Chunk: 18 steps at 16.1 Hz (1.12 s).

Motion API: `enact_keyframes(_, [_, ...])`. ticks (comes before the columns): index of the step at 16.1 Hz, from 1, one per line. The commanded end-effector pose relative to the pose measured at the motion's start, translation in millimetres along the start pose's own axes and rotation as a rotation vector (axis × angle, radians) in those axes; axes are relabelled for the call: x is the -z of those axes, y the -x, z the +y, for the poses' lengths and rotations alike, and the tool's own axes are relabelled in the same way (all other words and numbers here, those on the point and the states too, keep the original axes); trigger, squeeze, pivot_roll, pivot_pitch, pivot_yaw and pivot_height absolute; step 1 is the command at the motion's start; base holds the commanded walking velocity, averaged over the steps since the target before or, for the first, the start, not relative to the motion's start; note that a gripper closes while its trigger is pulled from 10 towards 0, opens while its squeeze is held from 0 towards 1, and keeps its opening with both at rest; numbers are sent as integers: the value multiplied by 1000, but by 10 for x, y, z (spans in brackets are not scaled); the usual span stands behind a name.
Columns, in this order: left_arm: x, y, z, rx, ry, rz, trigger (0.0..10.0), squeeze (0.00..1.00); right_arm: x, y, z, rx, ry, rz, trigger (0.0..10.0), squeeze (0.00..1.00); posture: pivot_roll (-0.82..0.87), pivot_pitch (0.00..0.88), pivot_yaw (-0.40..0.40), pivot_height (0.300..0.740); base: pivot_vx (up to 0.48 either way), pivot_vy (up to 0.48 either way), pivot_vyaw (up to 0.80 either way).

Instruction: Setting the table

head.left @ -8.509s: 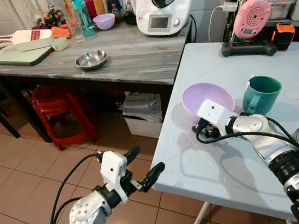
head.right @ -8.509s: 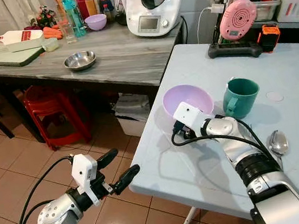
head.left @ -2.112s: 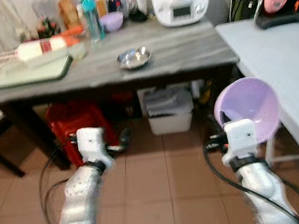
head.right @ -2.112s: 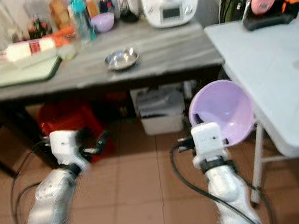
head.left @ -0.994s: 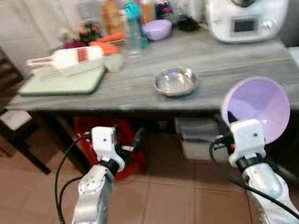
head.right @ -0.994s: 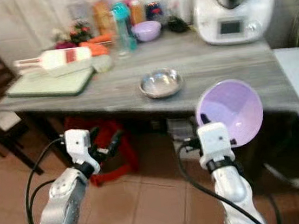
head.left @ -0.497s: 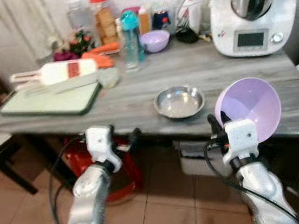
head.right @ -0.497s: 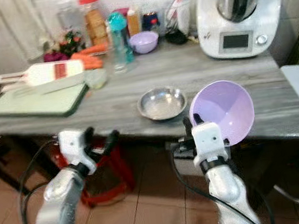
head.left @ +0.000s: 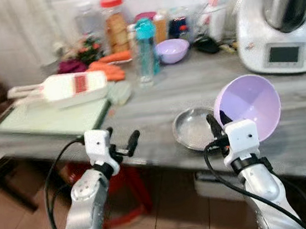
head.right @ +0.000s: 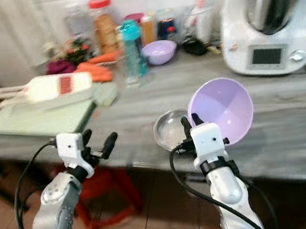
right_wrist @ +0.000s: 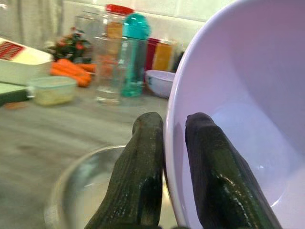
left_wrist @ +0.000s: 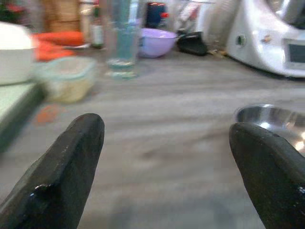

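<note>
The right pincer (head.right: 187, 128) is clamped on the rim of the lilac bowl (head.right: 220, 110), one finger (right_wrist: 138, 181) outside the wall and the other inside, as the right wrist view shows. The bowl is carried tilted, its mouth turned toward the camera, raised above the front part of the grey bench (head.left: 157, 100); a rim pinch of this kind leaves the base free for setting down. Directly beneath and beside it lies a shallow steel dish (head.left: 193, 130), partly hidden by the bowl. The left pincer (head.left: 124, 142) hovers at the bench's front edge with its fingers spread wide and nothing between them, apparently held ready rather than working. Further back on the bench stand a teal bottle (head.left: 145, 45), a second small lilac bowl (head.left: 172, 50), a white kitchen machine (head.left: 283, 23), and a green cutting board (head.left: 53, 118) carrying a white slicer (head.left: 66, 89). Judgement: the bowl is in transit toward a spot on this bench; the steel dish lies close enough to obstruct a straight descent.
</note>
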<state>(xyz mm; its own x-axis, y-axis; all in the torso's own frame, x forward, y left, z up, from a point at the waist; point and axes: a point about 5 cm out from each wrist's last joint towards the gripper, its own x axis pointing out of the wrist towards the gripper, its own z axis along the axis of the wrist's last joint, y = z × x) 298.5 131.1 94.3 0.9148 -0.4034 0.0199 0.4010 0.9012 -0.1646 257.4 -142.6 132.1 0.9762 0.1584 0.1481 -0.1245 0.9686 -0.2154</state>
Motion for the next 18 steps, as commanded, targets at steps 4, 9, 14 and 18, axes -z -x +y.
enact_keyframes(4, [-58,58,-29,25,-17,-21,10000,0,-63,-40,-21,-25,4,-23,10000,0,-75,0,48,740,97,0,0])
enact_keyframes(9, [6,340,43,75,-81,18,10000,0,-68,-158,-65,-150,31,-13,10000,0,-64,0,37,740,0,0,0])
enact_keyframes(14, [64,545,-31,180,-121,50,10000,0,-114,-393,113,-464,93,-13,10000,0,-57,0,31,740,0,0,0])
enact_keyframes(18, [100,580,-30,176,-96,79,10000,0,-88,-583,311,-666,142,-6,10000,0,-40,0,21,740,0,0,0])
